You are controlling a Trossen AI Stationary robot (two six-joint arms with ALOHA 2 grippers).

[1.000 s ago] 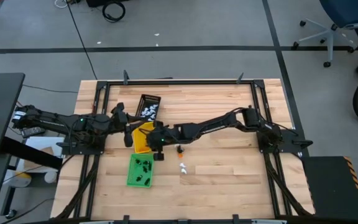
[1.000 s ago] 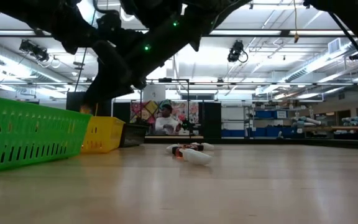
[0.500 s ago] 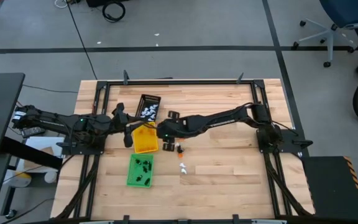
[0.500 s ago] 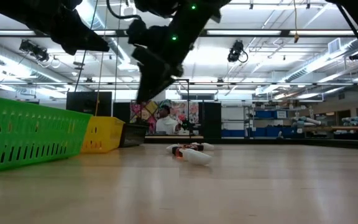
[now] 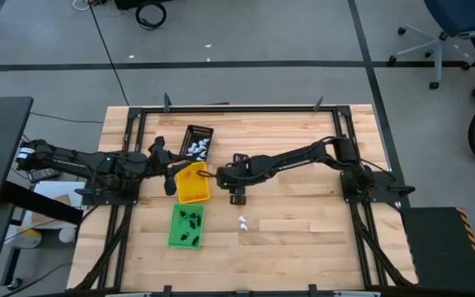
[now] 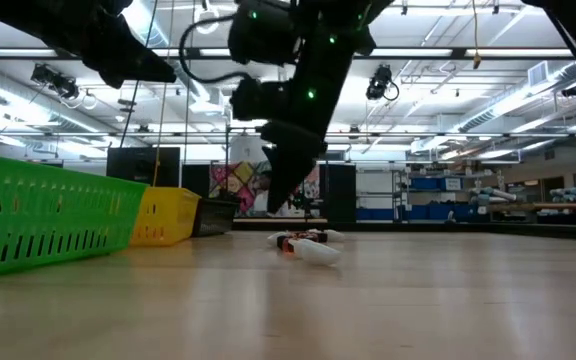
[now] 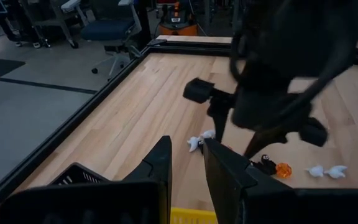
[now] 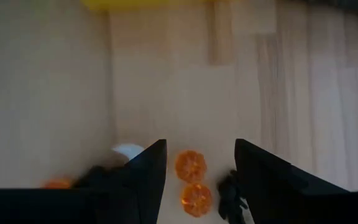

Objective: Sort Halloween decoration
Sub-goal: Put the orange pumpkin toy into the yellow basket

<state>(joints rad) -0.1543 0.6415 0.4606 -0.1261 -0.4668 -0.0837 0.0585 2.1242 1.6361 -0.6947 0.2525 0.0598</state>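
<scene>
Orange trinkets on table, centred between right gripper jaws, jaws wide, nothing held. Black trinket touching one jaw, white trinket beside other: risk of grabbing several, or knocking neighbours away. Black tray holds white pieces; green tray black ones; yellow tray contents unclear. Left gripper jaws narrow, empty, above yellow tray.

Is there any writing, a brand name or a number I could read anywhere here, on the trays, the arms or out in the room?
None can be read.
The black tray has pale marks along its rim: too small to read.
The colourful poster in the room behind: too blurred to read.
The green tray, the yellow tray and the right claw show no lettering.
</scene>
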